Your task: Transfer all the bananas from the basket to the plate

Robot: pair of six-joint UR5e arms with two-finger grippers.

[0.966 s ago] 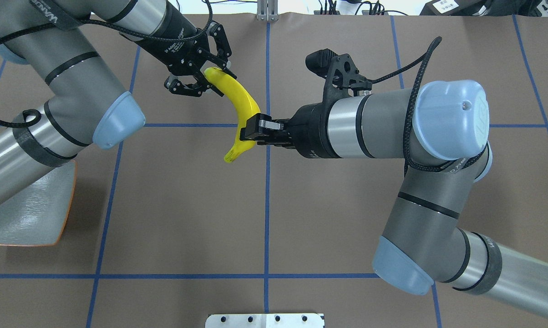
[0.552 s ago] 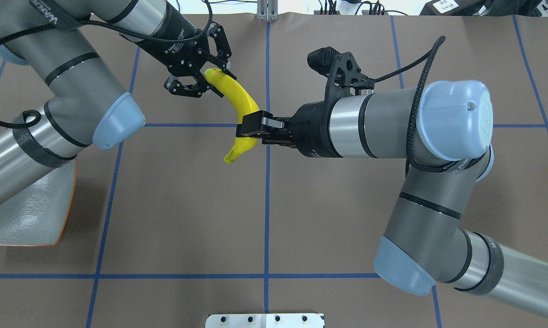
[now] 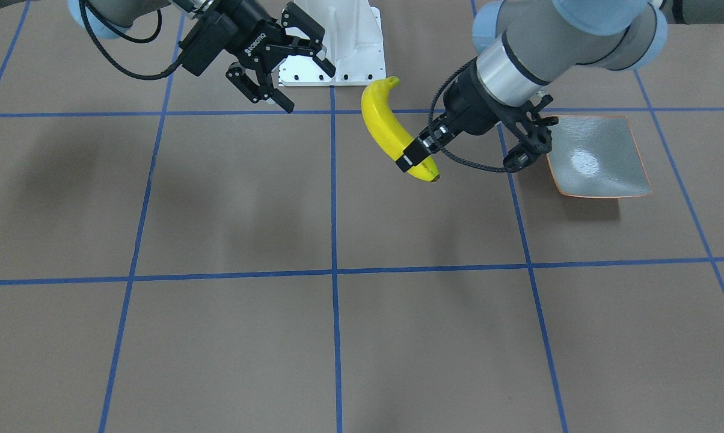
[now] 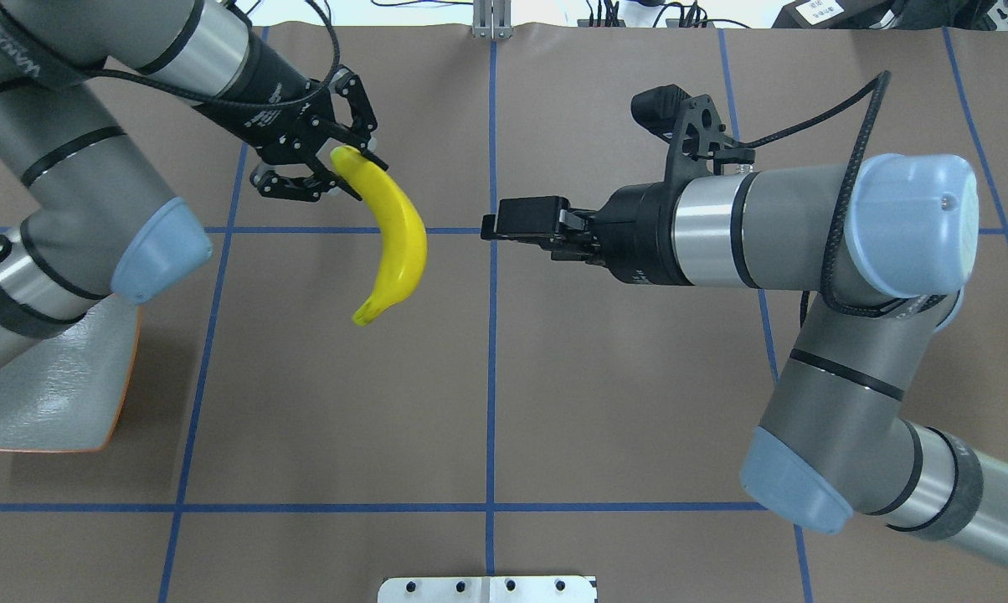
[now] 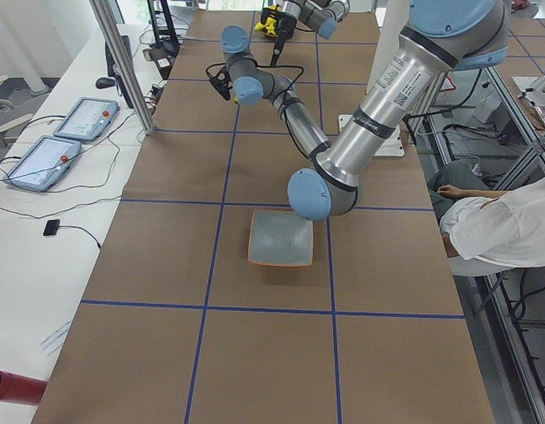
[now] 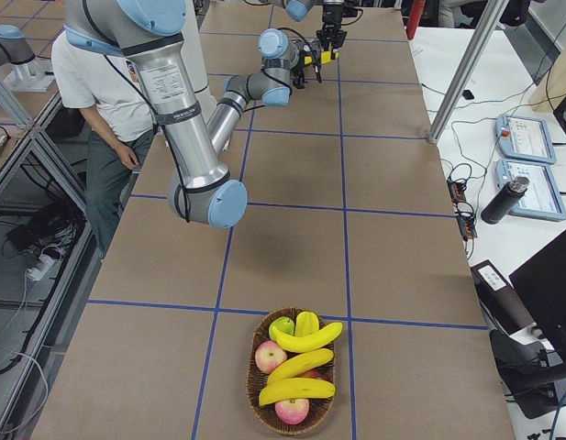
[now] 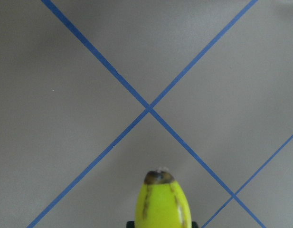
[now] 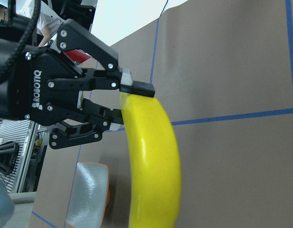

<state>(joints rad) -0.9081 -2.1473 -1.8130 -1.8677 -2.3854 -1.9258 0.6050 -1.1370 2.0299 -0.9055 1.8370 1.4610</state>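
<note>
Drawn back from the banana point(image 4: 395, 243), the right gripper point(image 3: 306, 89) has let go, and its fingers stand spread apart. The fruit hangs above the worktop point(image 4: 345, 419), clamped near one end between the fingers of the left gripper point(image 4: 347, 167). It is near the plate point(image 3: 596, 156) but not over it.

ROBOTIQ is being displayed in white letters on the black body of the left gripper point(image 8: 125, 100) in the right wrist view and on the right gripper point(image 3: 308, 89) in the front-facing view, other print being too small to be read.
</note>
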